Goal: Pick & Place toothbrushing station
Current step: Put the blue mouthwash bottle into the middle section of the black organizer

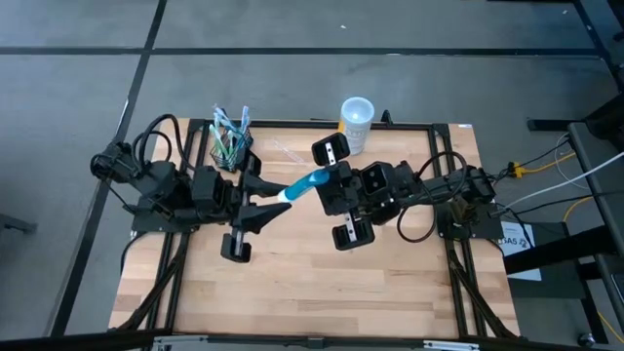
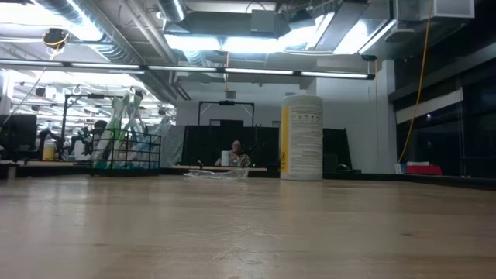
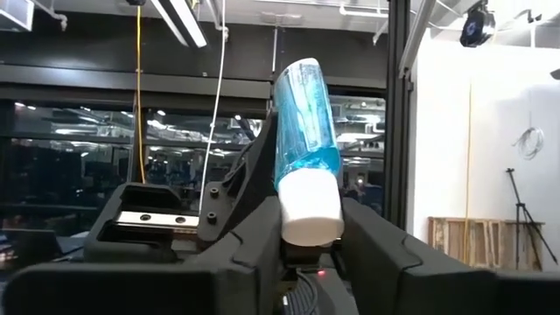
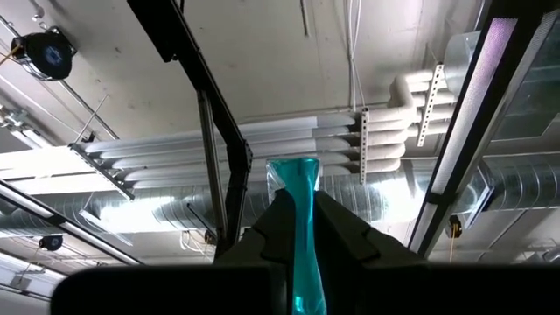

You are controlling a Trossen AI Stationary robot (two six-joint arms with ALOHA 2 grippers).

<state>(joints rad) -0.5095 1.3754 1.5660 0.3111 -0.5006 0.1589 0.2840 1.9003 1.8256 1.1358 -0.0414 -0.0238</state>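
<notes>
Above mid-table, the right gripper [image 1: 325, 185] pinches a blue tube's [image 1: 302, 186] crimped end; the left gripper [image 1: 276, 202] closes around its white cap (bare wood below). The toothbrushing station isn't discernible for certain; a wire basket [image 1: 230, 142] stands beyond the left gripper.

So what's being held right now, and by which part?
A blue toothpaste tube: the right gripper pinches its flat crimped end, while the left gripper is at its white cap end, mid-air above the table.

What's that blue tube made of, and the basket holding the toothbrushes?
The blue tube looks like soft, glossy see-through plastic with an opaque white cap; its far end is pinched flat. The basket seems to be thin dark wire mesh, since you can see through its sides.
</notes>
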